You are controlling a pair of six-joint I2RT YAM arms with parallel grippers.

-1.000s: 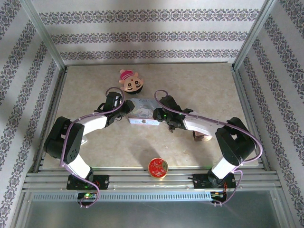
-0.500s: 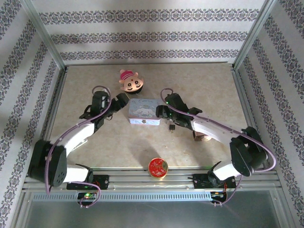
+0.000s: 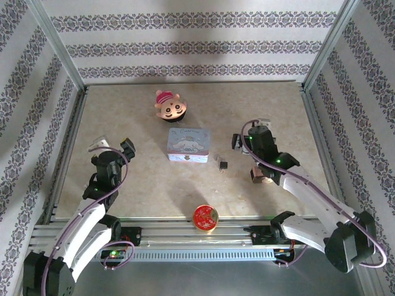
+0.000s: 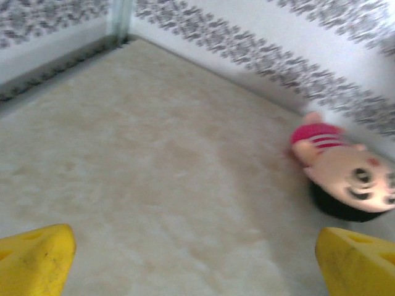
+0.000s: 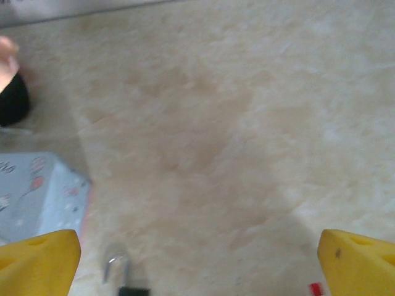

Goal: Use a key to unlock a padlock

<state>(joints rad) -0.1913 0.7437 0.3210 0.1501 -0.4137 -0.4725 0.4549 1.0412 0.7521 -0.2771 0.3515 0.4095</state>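
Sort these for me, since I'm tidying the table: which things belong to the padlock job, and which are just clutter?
Job:
- padlock
- key: too small to make out

Clutter:
- blue tin
- doll head
- red disc
- brown object

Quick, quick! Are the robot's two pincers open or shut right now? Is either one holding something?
Left pincer: open, holding nothing.
Right pincer: open, holding nothing.
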